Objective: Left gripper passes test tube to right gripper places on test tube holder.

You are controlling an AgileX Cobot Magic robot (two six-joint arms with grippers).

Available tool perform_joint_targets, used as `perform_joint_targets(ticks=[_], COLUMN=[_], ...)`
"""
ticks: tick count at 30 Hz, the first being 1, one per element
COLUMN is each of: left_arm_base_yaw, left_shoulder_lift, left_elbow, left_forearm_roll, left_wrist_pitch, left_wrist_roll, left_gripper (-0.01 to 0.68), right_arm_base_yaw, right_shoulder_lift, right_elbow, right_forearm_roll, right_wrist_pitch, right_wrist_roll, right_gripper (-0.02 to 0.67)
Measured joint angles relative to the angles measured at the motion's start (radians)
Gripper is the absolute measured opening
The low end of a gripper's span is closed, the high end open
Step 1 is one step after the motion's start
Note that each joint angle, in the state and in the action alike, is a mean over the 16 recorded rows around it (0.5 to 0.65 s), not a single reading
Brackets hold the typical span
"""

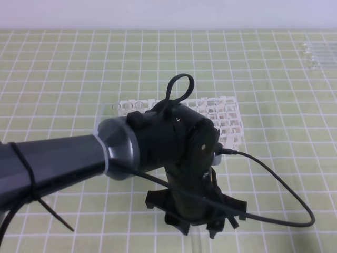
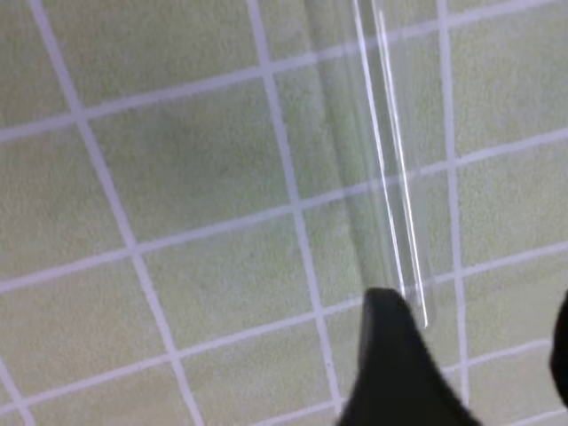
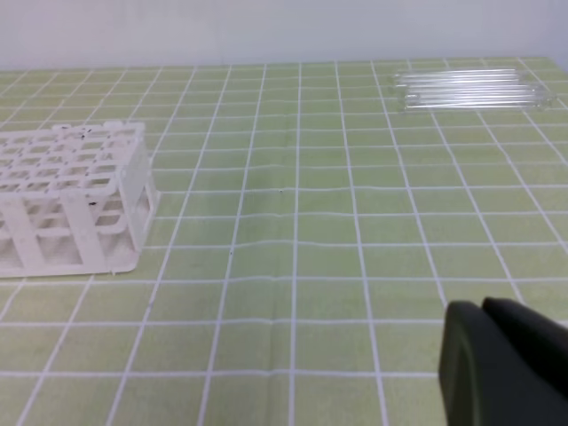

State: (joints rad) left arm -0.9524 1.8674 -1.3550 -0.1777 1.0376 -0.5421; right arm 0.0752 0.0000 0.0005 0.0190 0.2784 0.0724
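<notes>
The test tube lies flat on the green grid mat, and the left wrist view shows it as a clear glass streak. My left gripper points down over it near the front edge and is open. One black finger is at the tube's near end, and the other just shows at the right edge. Nothing is held. The white test tube holder stands behind the left arm, partly hidden; the holder appears empty. My right gripper shows only as black fingers pressed together, shut on nothing, low above the mat.
Several spare glass tubes lie side by side at the far right of the mat, the same tubes as in the high view. A black cable loops from the left arm over the mat to the right.
</notes>
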Motion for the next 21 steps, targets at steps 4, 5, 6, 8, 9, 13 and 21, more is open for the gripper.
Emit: perform_joint_targets(ticks=[4, 5, 6, 8, 9, 13, 21], left_arm_base_yaw=[0.0, 0.0, 0.0, 0.0, 0.0, 0.0, 0.0], left_shoulder_lift=[0.022, 0.028, 0.034, 0.05, 0.057, 0.085, 0.115], left_elbow=[0.0, 0.0, 0.0, 0.0, 0.0, 0.001, 0.001], left_forearm_roll=[-0.001, -0.002, -0.003, -0.004, -0.005, -0.009, -0.015], left_wrist_pitch=[-0.003, -0.003, -0.003, -0.004, -0.005, -0.007, -0.01], left_wrist_roll=[-0.013, -0.016, -0.018, -0.022, -0.024, -0.028, -0.031], left_gripper=[0.354, 0.37, 0.383, 0.392, 0.398, 0.402, 0.358], right_arm_base_yaw=[0.0, 0.0, 0.0, 0.0, 0.0, 0.0, 0.0], right_shoulder_lift=[0.0, 0.0, 0.0, 0.0, 0.0, 0.0, 0.0], right_elbow=[0.0, 0.0, 0.0, 0.0, 0.0, 0.0, 0.0], right_forearm_roll=[0.0, 0.0, 0.0, 0.0, 0.0, 0.0, 0.0], right_wrist_pitch=[0.0, 0.0, 0.0, 0.0, 0.0, 0.0, 0.0], right_wrist_roll=[0.0, 0.0, 0.0, 0.0, 0.0, 0.0, 0.0], right_gripper=[-0.018, -0.018, -0.018, -0.018, -0.018, -0.018, -0.018])
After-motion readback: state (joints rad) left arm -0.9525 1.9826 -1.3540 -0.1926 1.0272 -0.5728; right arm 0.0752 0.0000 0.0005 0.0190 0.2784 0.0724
